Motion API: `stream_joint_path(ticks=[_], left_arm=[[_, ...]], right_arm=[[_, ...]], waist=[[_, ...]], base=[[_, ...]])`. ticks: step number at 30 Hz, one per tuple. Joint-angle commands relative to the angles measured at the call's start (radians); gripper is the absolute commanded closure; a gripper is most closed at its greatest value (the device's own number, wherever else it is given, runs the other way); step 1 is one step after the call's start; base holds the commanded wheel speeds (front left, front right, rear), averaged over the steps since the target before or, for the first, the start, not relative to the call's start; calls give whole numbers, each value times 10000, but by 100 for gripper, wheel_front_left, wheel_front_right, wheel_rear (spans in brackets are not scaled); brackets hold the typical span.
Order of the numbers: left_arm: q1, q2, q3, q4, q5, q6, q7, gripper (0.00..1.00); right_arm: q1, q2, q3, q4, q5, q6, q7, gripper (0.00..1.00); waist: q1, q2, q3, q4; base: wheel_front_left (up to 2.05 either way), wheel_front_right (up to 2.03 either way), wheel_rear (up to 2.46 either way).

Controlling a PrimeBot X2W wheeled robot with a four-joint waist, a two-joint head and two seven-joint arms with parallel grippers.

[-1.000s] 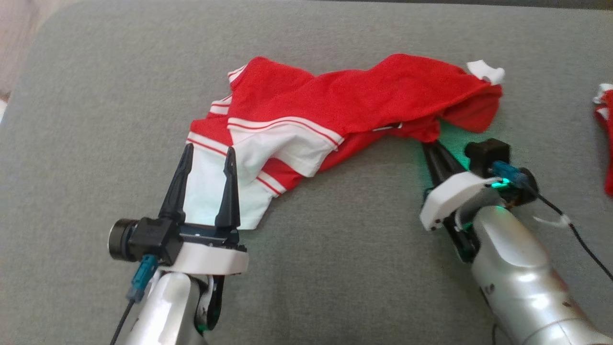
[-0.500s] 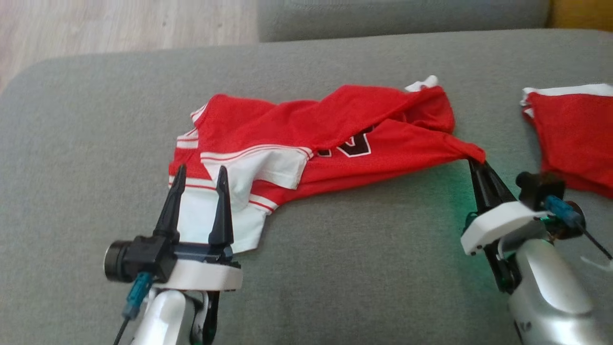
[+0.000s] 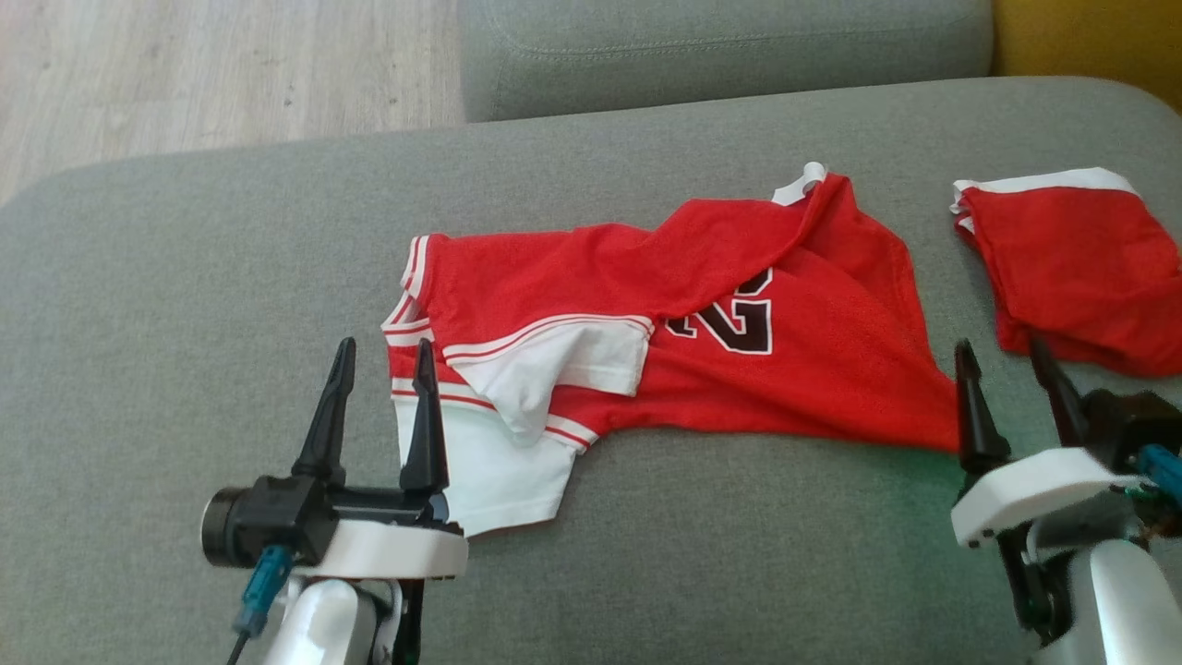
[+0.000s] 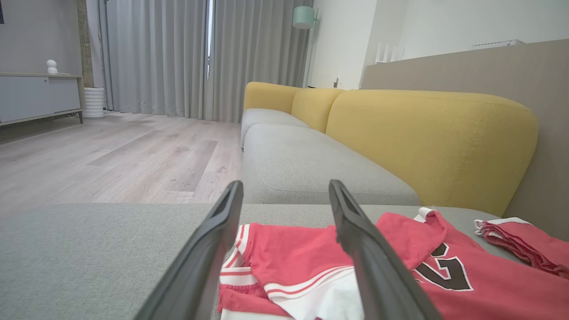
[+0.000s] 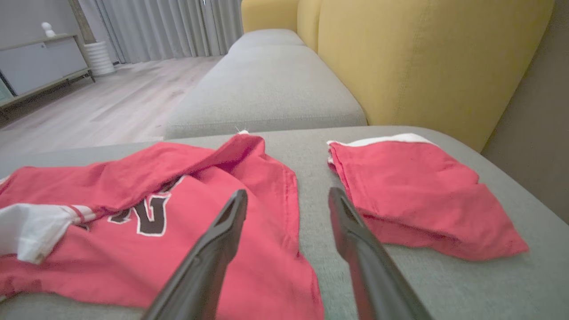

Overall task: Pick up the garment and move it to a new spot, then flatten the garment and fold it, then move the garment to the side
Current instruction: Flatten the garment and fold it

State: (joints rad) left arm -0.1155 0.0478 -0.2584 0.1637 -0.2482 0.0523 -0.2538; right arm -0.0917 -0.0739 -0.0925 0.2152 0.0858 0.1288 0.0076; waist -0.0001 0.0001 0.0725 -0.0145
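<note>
The garment [image 3: 702, 332] is a red jersey with white striped trim and a dark number, lying rumpled across the grey sofa seat [image 3: 185, 277]; it also appears as the garment [image 4: 302, 262] and the garment [image 5: 178, 231] in the wrist views. My left gripper [image 3: 383, 356] is open, its right finger over the garment's white left corner. My right gripper [image 3: 1007, 356] is open just off the garment's right corner, holding nothing. Its fingers [image 5: 222, 235] straddle the jersey's right edge.
A second red cloth [image 3: 1071, 268], folded with a white edge, lies on the seat to the right, close to my right gripper. The yellow sofa back [image 5: 422, 58] rises behind. Wooden floor [image 3: 185, 74] lies beyond the seat's far-left edge.
My right gripper has opened and let go of the garment's right corner, which now lies spread on the seat. The head camera has tilted up, showing more of the sofa and the folded cloth.
</note>
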Motion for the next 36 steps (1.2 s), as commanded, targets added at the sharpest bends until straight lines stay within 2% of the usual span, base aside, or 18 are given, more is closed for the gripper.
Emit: stream_joint_path(ticks=[1, 7, 16, 21, 26, 31, 36], left_arm=[[-258, 24, 278, -339, -36, 0, -80, 0], [-316, 24, 316, -308, 47, -92, -80, 0], [-381, 24, 317, -298, 159, -205, -80, 0], [-535, 24, 248, -275, 161, -263, -80, 0], [-729, 24, 61, -198, 82, -293, -80, 0], [-880, 24, -202, -113, -61, -250, -80, 0], [-946, 24, -360, -71, -136, -193, -80, 0]], right_arm=[[-318, -7, 233, -474, -65, 19, -115, 0], [-249, 125, 921, -1272, 98, 19, -1040, 0], [-88, 162, 1670, -990, 192, 19, -1700, 0], [-482, 37, 2283, -799, 222, 19, -1529, 0], [-1136, -305, 3675, -311, 707, 19, -904, 0], [-1827, -735, 4900, 424, 875, 19, -736, 0], [-2379, -869, 5407, 1263, 977, 19, -771, 0]], waist=[[1, -1, 29, 15], [1, -1, 142, 131], [1, -1, 319, 376], [1, -1, 622, 669], [1, -1, 986, 1087], [1, -1, 1201, 1523], [1, -1, 1285, 1818]], base=[[0, 0, 0], [0, 0, 0], [0, 0, 0], [0, 0, 0], [0, 0, 0], [0, 0, 0], [0, 0, 0]])
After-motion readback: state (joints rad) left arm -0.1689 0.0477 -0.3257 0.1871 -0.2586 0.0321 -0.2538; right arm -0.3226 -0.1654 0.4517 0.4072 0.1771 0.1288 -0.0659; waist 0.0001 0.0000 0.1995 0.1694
